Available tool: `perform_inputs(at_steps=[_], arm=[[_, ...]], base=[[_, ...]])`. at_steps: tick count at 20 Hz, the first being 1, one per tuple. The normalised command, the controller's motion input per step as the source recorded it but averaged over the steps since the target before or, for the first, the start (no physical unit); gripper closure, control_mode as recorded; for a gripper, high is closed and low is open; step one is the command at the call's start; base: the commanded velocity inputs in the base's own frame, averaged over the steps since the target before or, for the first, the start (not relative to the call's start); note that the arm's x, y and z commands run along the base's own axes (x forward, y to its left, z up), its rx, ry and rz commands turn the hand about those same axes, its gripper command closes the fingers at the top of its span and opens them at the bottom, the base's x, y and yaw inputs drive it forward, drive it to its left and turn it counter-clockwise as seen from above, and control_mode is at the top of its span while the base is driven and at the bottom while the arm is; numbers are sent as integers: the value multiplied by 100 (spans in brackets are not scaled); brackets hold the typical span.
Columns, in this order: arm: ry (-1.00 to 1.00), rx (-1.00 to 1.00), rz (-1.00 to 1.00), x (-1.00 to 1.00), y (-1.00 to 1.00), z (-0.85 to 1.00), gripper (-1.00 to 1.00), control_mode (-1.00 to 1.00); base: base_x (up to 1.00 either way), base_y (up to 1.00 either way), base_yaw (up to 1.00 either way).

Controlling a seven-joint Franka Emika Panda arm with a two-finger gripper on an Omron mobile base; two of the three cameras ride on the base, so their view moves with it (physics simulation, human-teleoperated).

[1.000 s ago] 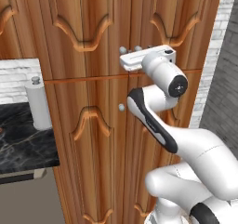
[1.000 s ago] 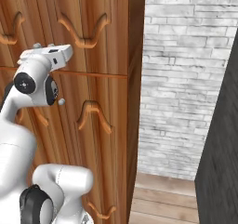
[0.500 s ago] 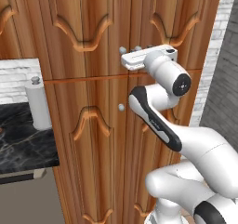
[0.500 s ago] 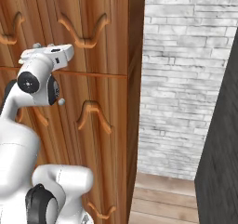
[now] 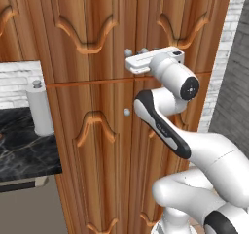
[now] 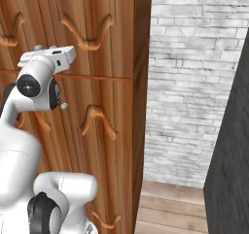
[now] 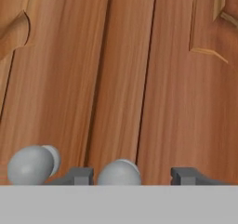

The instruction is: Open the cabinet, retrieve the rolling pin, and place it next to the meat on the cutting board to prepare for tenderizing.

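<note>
Gripper (image 7: 131,175) brackets a door knob (image 7: 119,173) on the cabinet (image 5: 97,107), jaws half-open, not clamped; it should squeeze squarely, then pull straight out.

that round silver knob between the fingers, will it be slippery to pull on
Probably somewhat: the knob looks smooth, rounded and small, so the fingers could slide off. It likely stays rigid, being fixed to the cabinet door. The door probably swings rather than lifts.

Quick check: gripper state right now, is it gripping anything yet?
Gripper: open, fingers either side of a small round silver knob on the tall reddish-brown wooden cabinet; not clamped on it yet.
</note>
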Motion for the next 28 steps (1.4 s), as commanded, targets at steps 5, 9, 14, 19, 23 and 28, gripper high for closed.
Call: perform_inputs(at_steps=[5, 9, 14, 19, 23, 28], arm=[[0, 0, 0, 1, 7, 0, 100, -100], [0, -2, 1, 0, 14, 0, 100, -100], [0, -7, -1, -27, 15, 4, 100, -100], [1, -4, -9, -78, -28, 15, 100, -100], [4, -3, -8, -84, -60, 12, 100, -100], [8, 0, -5, -81, -93, 10, 100, -100]], base=[[0, 0, 0], [0, 0, 0], [0, 0, 0], [0, 0, 0], [0, 0, 0], [0, 0, 0]])
